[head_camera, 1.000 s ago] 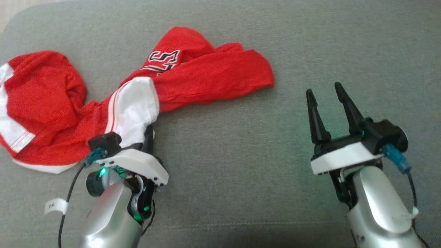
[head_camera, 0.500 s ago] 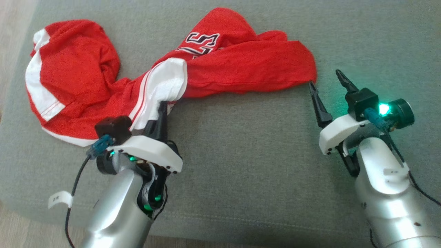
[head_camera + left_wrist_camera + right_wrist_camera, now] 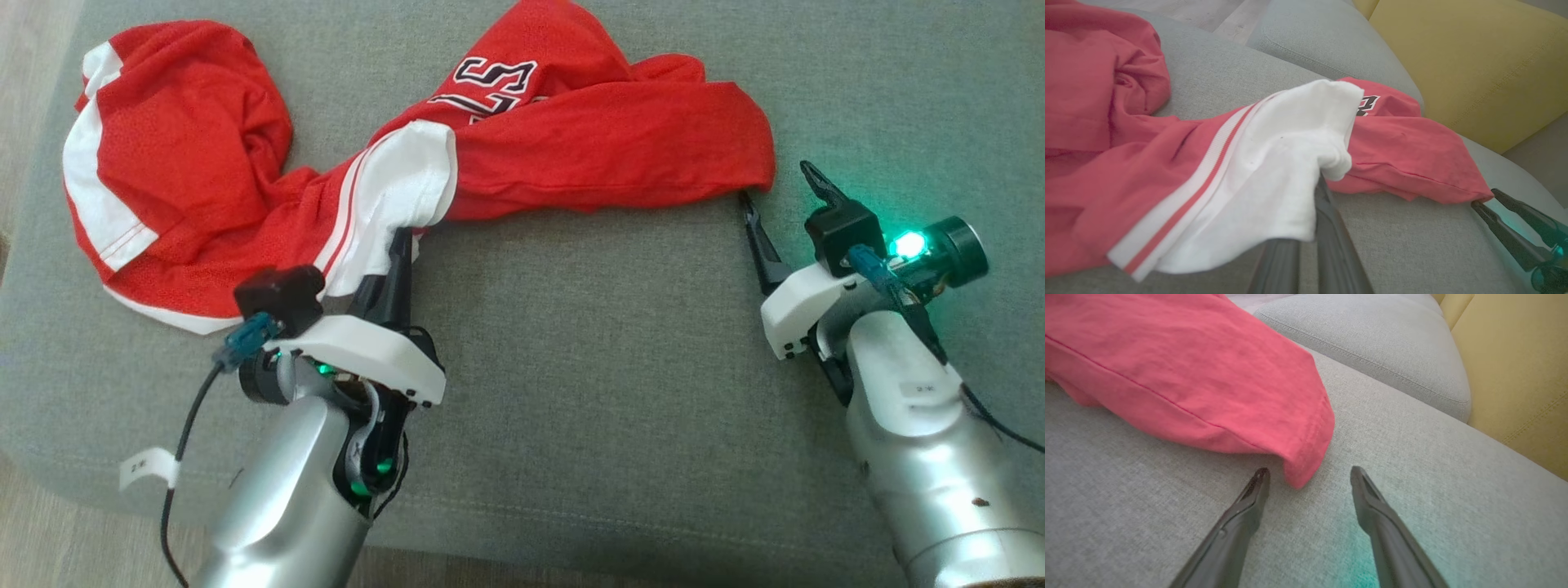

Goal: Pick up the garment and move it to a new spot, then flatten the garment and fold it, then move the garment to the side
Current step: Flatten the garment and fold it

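The crumpled red-and-white mesh jersey lies lengthwise across the grey sofa cushion; the left gripper clamps its white panel, while the right gripper, spread, flanks its red corner.

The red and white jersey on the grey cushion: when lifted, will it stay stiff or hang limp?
Probably limp: the red and white jersey lies in soft folds. Likely light, as its fabric looks thin. It may drag on the woven grey cushion.
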`<state>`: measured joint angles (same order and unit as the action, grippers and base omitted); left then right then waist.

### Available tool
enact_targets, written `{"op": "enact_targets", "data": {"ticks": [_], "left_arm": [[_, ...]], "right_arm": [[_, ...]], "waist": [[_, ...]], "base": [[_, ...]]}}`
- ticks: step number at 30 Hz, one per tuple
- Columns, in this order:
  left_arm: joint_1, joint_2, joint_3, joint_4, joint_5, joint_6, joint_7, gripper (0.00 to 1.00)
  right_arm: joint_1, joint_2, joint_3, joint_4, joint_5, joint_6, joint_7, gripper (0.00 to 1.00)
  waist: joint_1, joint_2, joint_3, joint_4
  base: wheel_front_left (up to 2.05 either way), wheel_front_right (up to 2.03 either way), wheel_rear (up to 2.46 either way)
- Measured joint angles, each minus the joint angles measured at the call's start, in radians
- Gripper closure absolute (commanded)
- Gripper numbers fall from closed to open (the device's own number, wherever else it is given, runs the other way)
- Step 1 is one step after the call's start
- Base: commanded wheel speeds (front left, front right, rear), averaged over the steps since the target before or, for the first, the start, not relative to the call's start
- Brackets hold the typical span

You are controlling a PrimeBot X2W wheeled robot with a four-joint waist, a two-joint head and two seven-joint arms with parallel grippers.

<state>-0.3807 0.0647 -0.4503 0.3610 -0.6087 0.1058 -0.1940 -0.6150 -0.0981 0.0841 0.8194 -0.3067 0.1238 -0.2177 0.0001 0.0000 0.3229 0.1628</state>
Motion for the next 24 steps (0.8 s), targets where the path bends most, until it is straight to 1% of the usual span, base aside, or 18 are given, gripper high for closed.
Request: {"op": "enact_targets", "data": {"ticks": [12, 13, 14, 15, 16, 24], "left_arm": [[0.000, 0.000, -0.015, -0.003, 0.000, 0.001, 0.009, 1.00], [0.000, 0.000, -0.016, -0.003, 0.000, 0.001, 0.009, 1.00], [0.000, 0.000, -0.016, -0.002, 0.000, 0.001, 0.009, 1.00], [0.000, 0.000, -0.017, -0.002, 0.000, 0.001, 0.009, 1.00], [0.000, 0.001, -0.017, -0.002, 0.000, 0.001, 0.009, 1.00], [0.000, 0.004, -0.017, -0.001, -0.003, 0.001, 0.009, 1.00]], "right_arm": [[-0.023, 0.018, -0.032, 0.036, -0.060, 0.000, -0.026, 0.00], [-0.027, 0.020, -0.033, 0.039, -0.064, 0.000, -0.027, 0.12], [-0.032, 0.021, -0.034, 0.040, -0.064, 0.000, -0.029, 0.37], [-0.037, 0.021, -0.037, 0.041, -0.064, 0.000, -0.030, 0.58], [-0.038, 0.021, -0.039, 0.045, -0.064, 0.000, -0.030, 1.00], [-0.039, 0.021, -0.050, 0.044, -0.081, 0.000, -0.030, 1.00]], "waist": [[0.0000, 0.0000, 0.004, 0.007], [0.0000, 0.0000, 0.004, 0.007], [0.0000, 0.0000, 0.004, 0.007], [0.0000, 0.0000, 0.004, 0.007], [0.0000, 0.0000, 0.004, 0.007], [0.0000, 0.0000, -0.010, 0.005]], "base": [[0.00, 0.00, 0.00], [0.00, 0.00, 0.00], [0.00, 0.00, 0.00], [0.00, 0.00, 0.00], [0.00, 0.00, 0.00], [0.00, 0.00, 0.00]]}}
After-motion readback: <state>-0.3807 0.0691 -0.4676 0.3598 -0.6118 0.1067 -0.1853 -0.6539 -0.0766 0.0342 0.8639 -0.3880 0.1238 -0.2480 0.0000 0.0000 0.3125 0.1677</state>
